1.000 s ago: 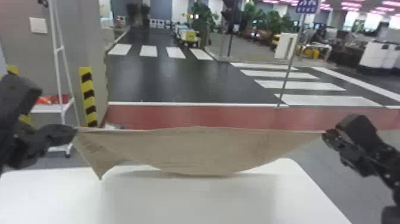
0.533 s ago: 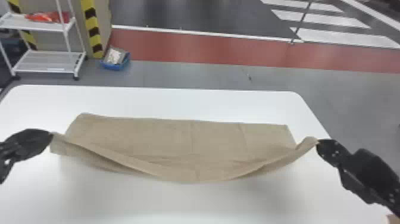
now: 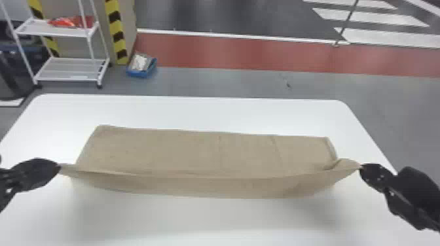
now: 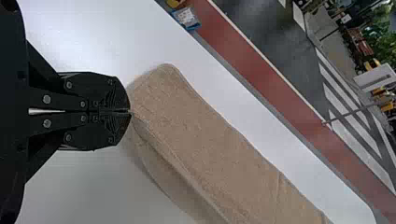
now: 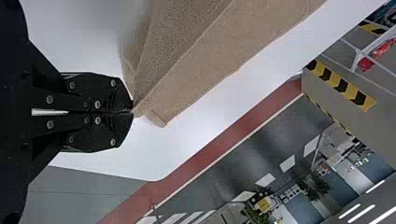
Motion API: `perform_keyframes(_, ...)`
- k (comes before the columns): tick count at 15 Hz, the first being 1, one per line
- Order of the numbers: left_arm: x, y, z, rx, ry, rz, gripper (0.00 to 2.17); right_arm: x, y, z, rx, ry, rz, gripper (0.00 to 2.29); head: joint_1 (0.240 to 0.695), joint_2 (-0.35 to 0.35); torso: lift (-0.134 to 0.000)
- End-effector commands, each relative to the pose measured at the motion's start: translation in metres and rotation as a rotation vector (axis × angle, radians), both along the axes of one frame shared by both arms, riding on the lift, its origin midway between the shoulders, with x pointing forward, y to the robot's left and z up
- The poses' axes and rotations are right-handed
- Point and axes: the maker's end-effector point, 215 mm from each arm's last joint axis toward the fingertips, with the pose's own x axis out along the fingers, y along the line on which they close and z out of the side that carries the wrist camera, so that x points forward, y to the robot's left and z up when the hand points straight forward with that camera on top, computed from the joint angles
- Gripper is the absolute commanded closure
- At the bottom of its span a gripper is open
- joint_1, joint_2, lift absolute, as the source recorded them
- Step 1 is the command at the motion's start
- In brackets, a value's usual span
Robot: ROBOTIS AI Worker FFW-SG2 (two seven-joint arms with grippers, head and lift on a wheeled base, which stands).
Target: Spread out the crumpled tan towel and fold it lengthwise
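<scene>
Head view: black left end effector and black right end effector are pinching near corners of the tan cloth towel, presumably tensioning that edge for straight folding. Its far part is lying on the white surface; the sagging middle may be touching.

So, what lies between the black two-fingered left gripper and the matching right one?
The tan cloth towel, one long edge spanning left gripper to right gripper, in the head view.

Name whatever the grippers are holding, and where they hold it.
The towel: left gripper and right gripper each pinch one end of its raised near edge.
</scene>
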Motion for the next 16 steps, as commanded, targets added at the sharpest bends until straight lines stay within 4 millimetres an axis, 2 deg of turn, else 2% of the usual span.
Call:
perform_keyframes(1,0.013,0.002,0.002,0.021,0.022,-0.004,1.41,0.017,-0.018,0.001,-0.001,0.005,-0.034,1.14,0.695,-0.142,-0.124)
perform_keyframes(5,0.033,0.010,0.010,0.035,0.035,0.018,1.41,0.033,-0.036,0.016,0.017,-0.016,-0.067,1.14,0.695,-0.169,-0.124)
perform_keyframes(8,0.038,0.016,0.013,0.036,0.032,0.026,1.41,0.025,-0.035,0.042,0.008,-0.032,-0.045,1.14,0.695,-0.168,-0.124)
perform_keyframes(10,0.036,0.024,0.012,0.034,0.036,0.038,1.41,-0.001,-0.045,0.057,-0.009,0.008,-0.049,1.14,0.695,-0.163,-0.124)
perform_keyframes(12,0.034,0.027,0.009,0.042,0.042,0.026,1.41,-0.033,-0.060,0.061,-0.043,0.075,-0.085,1.14,0.695,-0.161,-0.124)
perform_keyframes(14,0.033,0.024,0.007,0.046,0.036,-0.003,1.41,-0.070,-0.071,0.058,-0.065,0.169,-0.116,1.14,0.695,-0.181,-0.124)
perform_keyframes(16,0.034,0.023,0.003,0.057,0.042,-0.028,1.41,-0.089,-0.071,0.049,-0.068,0.256,-0.121,1.14,0.695,-0.202,-0.124)
